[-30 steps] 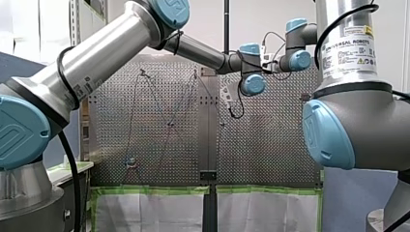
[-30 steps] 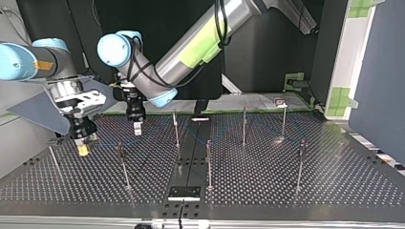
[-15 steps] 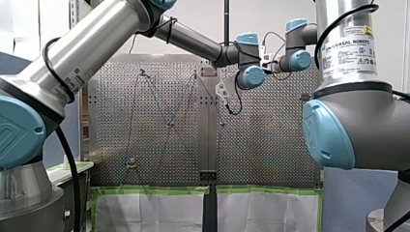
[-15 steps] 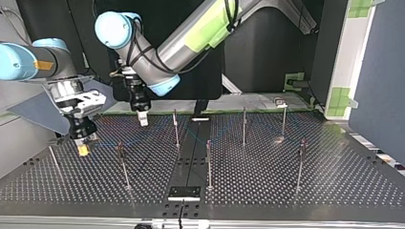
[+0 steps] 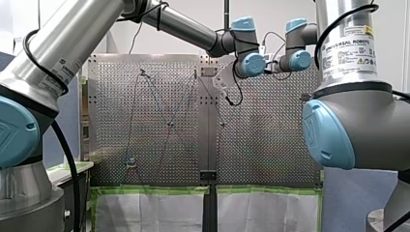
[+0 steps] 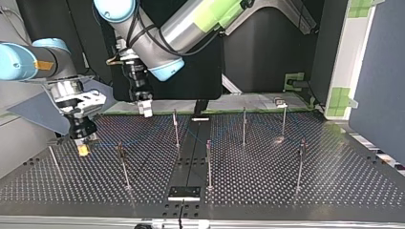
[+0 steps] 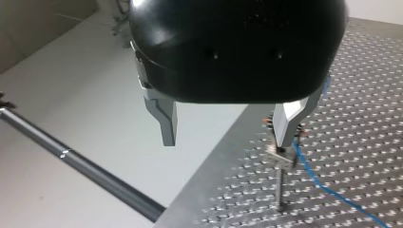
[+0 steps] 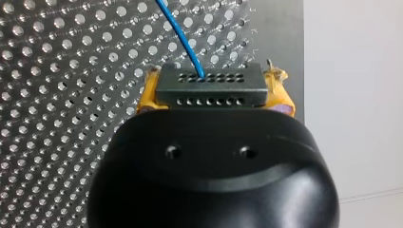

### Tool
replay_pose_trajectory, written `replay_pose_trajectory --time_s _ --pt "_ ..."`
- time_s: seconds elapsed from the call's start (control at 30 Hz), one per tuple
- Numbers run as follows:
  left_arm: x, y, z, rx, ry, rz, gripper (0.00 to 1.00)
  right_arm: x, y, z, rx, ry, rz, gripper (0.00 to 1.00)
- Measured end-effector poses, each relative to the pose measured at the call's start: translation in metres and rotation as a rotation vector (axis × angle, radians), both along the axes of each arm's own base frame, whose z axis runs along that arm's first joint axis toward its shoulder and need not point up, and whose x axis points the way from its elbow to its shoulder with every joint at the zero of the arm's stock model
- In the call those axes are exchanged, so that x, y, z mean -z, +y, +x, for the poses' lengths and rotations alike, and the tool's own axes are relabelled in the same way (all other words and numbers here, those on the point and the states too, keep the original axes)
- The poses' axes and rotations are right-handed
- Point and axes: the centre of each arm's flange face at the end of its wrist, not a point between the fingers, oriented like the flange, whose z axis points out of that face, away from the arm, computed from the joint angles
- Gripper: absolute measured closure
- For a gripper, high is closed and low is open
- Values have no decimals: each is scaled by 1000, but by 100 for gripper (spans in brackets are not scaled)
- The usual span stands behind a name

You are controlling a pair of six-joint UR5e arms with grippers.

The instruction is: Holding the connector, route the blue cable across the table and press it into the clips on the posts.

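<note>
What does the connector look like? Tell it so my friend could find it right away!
Start at the big perforated table and find my right gripper, low over it at the top view's left. Between its yellow pads sits the connector: a small dark block with rows of tiny holes, the only thing the blue cable grows out of.

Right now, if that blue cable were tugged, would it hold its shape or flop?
Probably floppy: the blue cable is thin and curves as it leaves the connector. Likely light, since it trails loosely across the table. Pushed, it would probably bend around the slim post rather than shift it.
</note>
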Motion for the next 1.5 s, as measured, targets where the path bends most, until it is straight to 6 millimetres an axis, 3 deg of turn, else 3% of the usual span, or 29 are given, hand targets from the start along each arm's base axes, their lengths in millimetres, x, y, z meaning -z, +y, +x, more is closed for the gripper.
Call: replay_pose_trajectory --time_s 0.73,1.5 --pt "-50 49 -37 -25 -101 -76 0 0 0 0 0 0 0 100" --pt "15 68 -50 -27 -96 -64 0 0 0 0 0 0 0 100"
